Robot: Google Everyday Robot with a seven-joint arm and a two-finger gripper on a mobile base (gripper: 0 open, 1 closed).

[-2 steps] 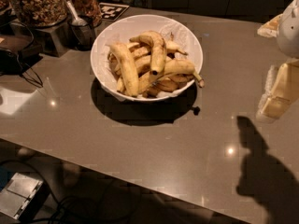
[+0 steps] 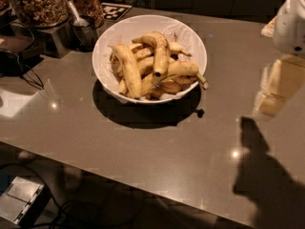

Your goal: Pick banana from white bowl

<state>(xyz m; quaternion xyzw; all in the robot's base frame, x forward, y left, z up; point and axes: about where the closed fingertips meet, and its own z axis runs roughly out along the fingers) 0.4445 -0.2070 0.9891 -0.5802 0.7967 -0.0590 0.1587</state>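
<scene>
The banana [image 2: 161, 54] lies on top of other bananas [image 2: 129, 70] in the white bowl [image 2: 125, 30], toward the worktop's [image 2: 143, 147] far edge. The gripper [image 2: 280, 82] hangs at the right edge, well apart across bare surface; it is open.

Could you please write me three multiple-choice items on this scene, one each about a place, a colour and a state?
1. Where is the gripper?
A) inside the bowl
B) at the right edge, apart from the bowl
C) under the table

2. What colour is the bowl?
A) white
B) blue
C) black

3. Where does the black-tipped banana lie?
A) in the gripper
B) on the bare table
C) in the bowl, on top of the others

Answers:
1 B: it hangs over the table, well right of the bowl.
2 A: its rim and wall are glossy white.
3 C: it rests across the pile.
</scene>
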